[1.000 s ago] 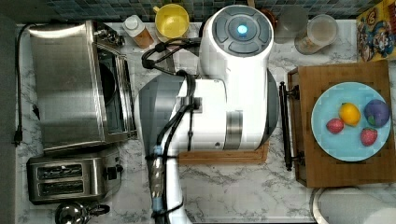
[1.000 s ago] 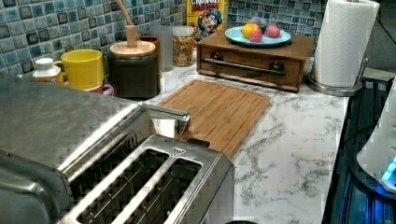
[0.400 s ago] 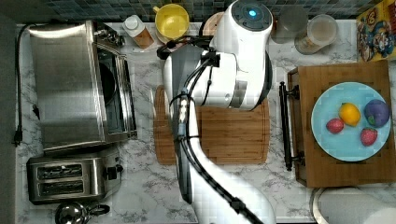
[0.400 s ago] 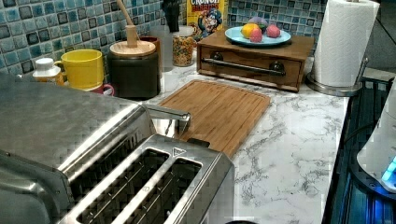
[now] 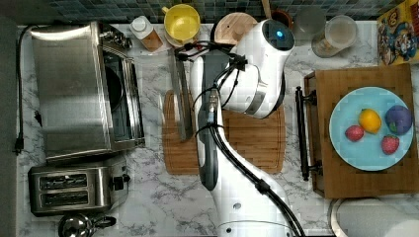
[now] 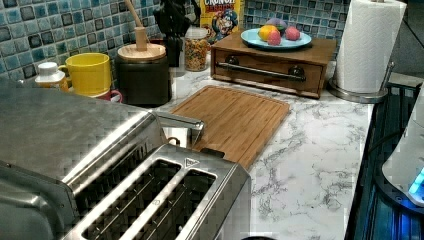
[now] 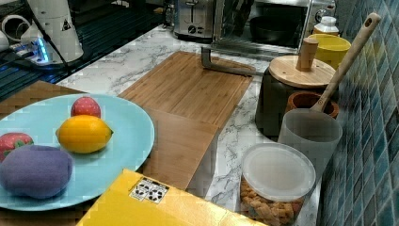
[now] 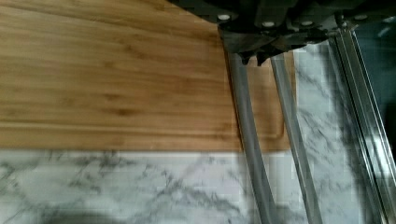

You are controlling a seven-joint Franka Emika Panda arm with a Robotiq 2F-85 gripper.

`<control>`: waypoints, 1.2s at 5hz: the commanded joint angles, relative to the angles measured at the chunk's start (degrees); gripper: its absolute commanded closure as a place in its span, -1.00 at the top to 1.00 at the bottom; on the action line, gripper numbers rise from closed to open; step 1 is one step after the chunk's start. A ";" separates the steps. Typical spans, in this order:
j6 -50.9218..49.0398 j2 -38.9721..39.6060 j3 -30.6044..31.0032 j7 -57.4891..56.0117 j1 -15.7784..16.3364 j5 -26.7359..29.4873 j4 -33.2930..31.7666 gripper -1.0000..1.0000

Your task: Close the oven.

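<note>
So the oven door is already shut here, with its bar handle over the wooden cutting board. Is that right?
Not quite: the oven is open. In the top view its glass door hangs down flat, and the right view shows its dark interior. The bar handle does sit over the wooden cutting board.

Glossy white arm with grey joints, black cables, a blue-lit cap, dark screw-studded wrist housing.
</note>
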 commanded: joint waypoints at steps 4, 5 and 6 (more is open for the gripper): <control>7.50 8.32 2.14 -12.65 -2.93 15.87 -0.80 -1.00; 7.86 8.06 3.44 -12.80 -3.89 17.65 -1.97 -1.00; 8.17 6.78 4.19 -13.40 -3.60 19.11 -4.52 -1.00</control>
